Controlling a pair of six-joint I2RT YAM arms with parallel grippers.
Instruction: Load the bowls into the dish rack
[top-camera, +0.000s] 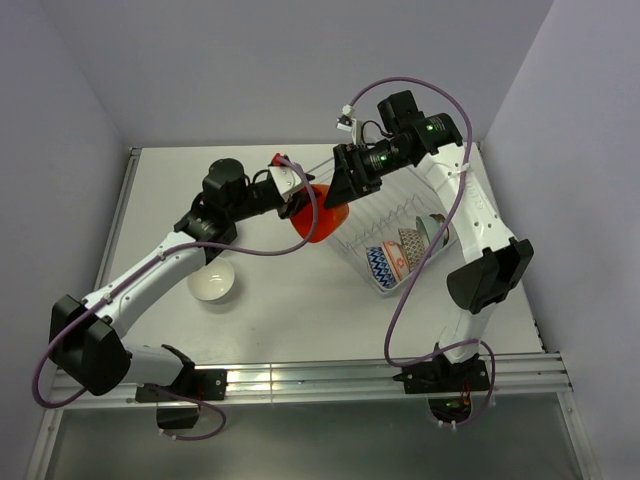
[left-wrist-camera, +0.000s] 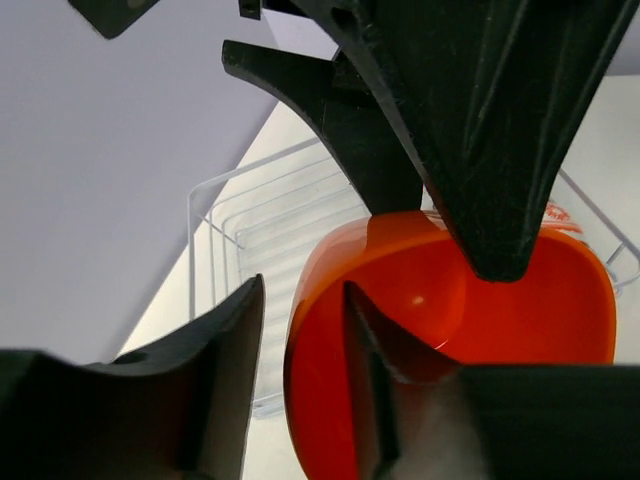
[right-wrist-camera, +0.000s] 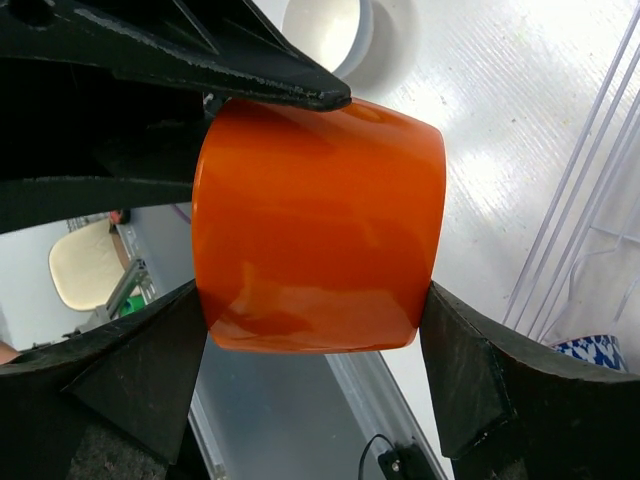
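Handover in mid-air — orange bowl (top-camera: 318, 222) between both arms, just beside the dish rack (left-wrist-camera: 240, 225).
Across its width the right gripper (right-wrist-camera: 315, 300) presses both sides; the left gripper (left-wrist-camera: 302, 290) straddles the rim, fingers parted with a gap showing. The dish rack lies on the right arm's side — nearer to it.

You have a glossy white tabletop (top-camera: 300, 310) below the top camera; pale lavender walls (top-camera: 250, 60) close it in at the back and on both sides; a ribbed aluminium rail (top-camera: 320, 378) runs along its near edge; the right wrist view catches what looks like a cream chair seat (right-wrist-camera: 85, 265).
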